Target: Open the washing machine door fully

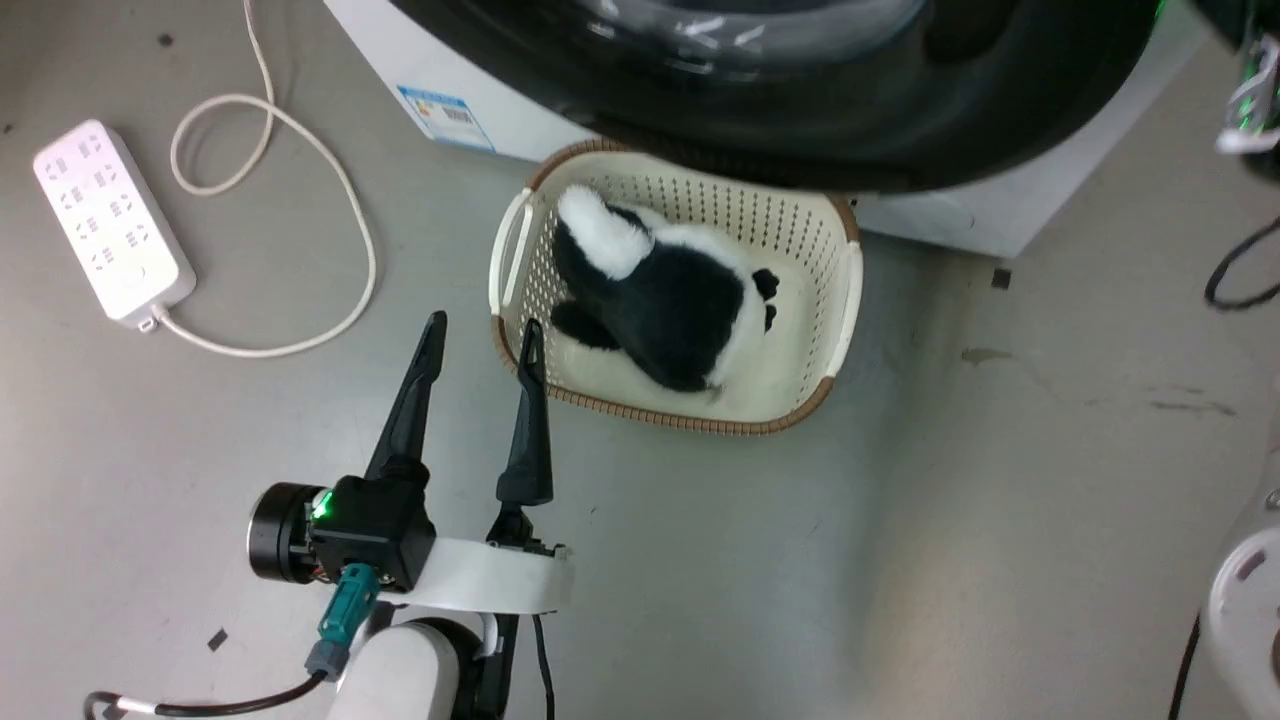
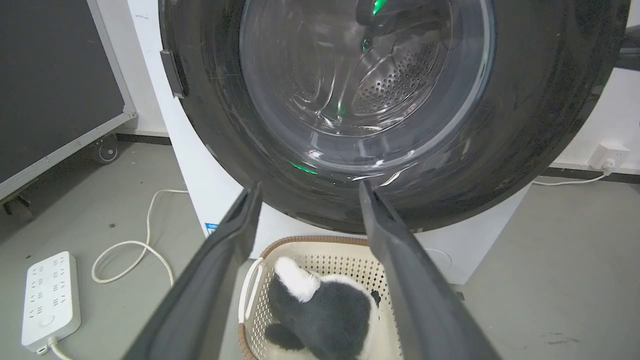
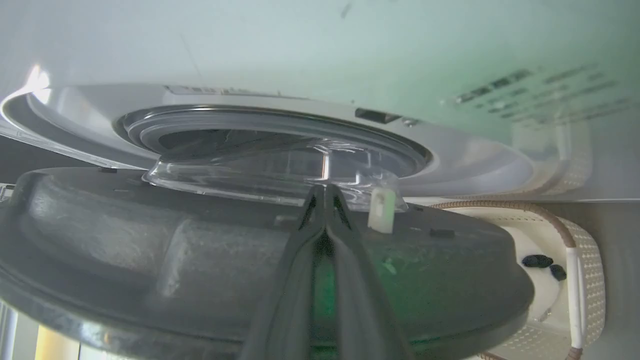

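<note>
At ten o'clock in the head view lies a white power strip (image 1: 110,220), its cable (image 1: 372,262) looping away. At seven o'clock the left gripper (image 1: 485,322) hovers with its fingers spread and empty, one tip at the rim of a cream laundry basket (image 1: 848,290) holding a black-and-white plush toy (image 1: 670,300). At twelve o'clock the washing machine door (image 1: 1000,110) overhangs the basket, ajar from the white washing machine (image 1: 430,70). In the right wrist view the right gripper (image 3: 325,189) is clenched on nothing, tips at the foot of the door's glass bowl (image 3: 260,172).
</note>
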Available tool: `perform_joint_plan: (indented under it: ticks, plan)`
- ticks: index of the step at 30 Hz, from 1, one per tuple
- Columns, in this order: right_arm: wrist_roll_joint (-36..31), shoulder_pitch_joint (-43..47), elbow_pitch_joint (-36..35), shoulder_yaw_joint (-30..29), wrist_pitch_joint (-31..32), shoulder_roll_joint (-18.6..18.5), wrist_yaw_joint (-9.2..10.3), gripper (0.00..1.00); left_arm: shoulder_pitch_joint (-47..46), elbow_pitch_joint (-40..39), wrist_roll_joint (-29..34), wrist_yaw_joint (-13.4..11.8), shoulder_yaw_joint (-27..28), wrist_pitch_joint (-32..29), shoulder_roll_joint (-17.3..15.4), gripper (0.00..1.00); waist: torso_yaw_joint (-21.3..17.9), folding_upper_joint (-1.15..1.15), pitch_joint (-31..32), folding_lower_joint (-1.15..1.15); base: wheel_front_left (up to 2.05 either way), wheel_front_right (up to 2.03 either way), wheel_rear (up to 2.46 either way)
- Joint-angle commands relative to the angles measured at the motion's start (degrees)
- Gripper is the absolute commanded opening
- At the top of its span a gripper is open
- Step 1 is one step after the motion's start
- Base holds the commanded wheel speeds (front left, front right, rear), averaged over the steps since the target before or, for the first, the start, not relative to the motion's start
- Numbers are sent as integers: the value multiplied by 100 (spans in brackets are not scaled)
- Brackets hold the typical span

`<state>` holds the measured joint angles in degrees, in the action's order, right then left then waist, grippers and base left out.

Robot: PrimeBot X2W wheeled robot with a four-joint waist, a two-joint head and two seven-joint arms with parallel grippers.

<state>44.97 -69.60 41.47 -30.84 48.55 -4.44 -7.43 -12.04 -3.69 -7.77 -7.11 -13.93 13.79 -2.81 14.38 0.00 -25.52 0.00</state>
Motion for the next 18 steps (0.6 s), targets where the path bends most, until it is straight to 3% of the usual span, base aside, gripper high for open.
perform_joint_plan:
  ticks: [1, 8, 18]
  plan:
    - [132, 71, 28, -39, 142, 97, -6, 0, -46, 14, -28, -36, -29, 62, -7, 100, -16, 0, 108, 0, 0, 0, 0]
    - [1002, 703, -131, -107, 623, 152, -6, 0, 175, 167, 2, 6, -7, 121, -7, 100, -36, 0, 616, 0, 0, 0, 0]
    - [2301, 2152, -356, 1498, 489, 155, -6, 0, 735, 250, 137, 172, 242, 121, -7, 100, -127, 0, 1273, 0, 0, 0, 0]
